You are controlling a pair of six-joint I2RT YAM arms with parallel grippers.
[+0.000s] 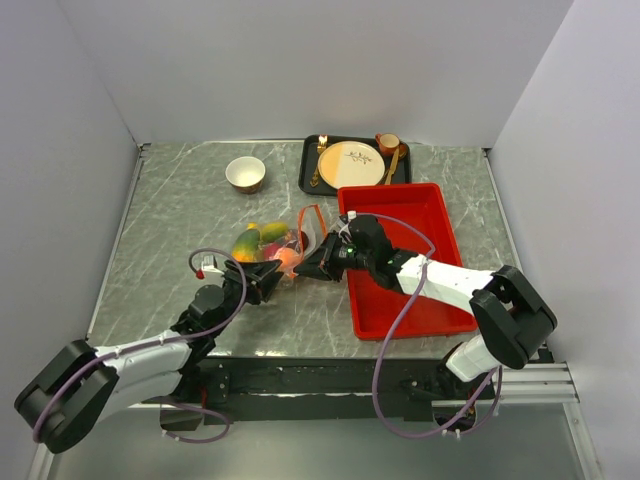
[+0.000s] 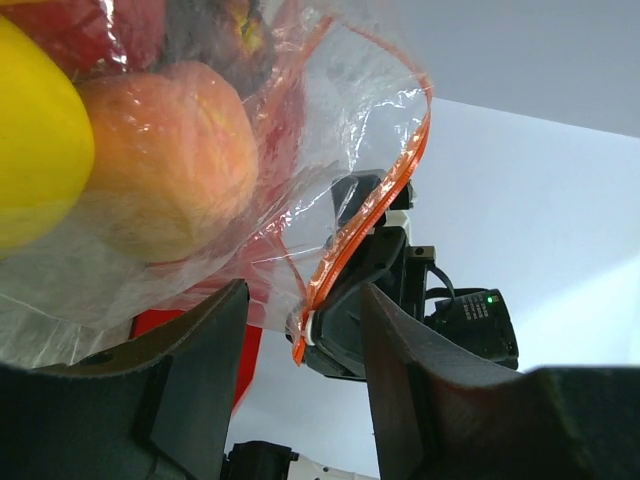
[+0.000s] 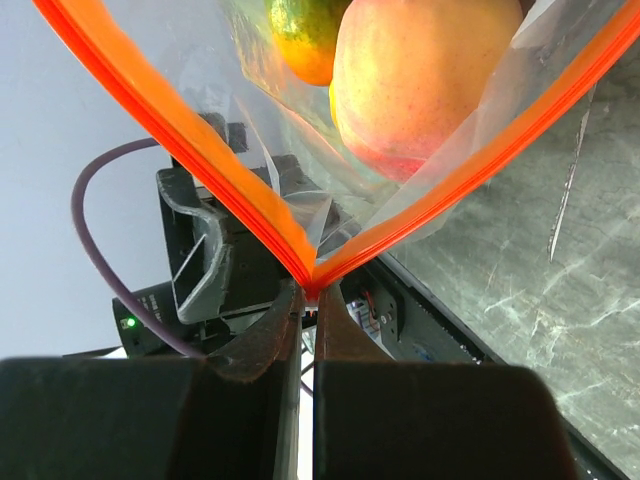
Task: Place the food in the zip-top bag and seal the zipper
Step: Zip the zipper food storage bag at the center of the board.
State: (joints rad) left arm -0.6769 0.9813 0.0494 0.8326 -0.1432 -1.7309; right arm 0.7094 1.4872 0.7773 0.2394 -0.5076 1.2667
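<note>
your right gripper (image 3: pixel 308 300) pinched tight on the zipper (image 3: pixel 180 135) corner, bag (image 1: pixel 306 234) mouth spread in a v, peach (image 3: pixel 420 80) and mango (image 3: pixel 303 40) inside, your left gripper (image 2: pixel 305 300) half spread, clamping nothing, bag at centre of the top view, left of the red tray (image 1: pixel 420 212)

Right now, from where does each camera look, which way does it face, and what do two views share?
Top: above and behind the arms, facing down on the table; both arms show, the left claw and right claw meeting at the bag.
Left wrist: on the left arm, facing along its own open fingers at the bag; the right claw shows beyond.
Right wrist: on the right arm, facing along its own shut fingers, which pinch the zipper.
Shared: both wrist views show the peach and zipper.
</note>
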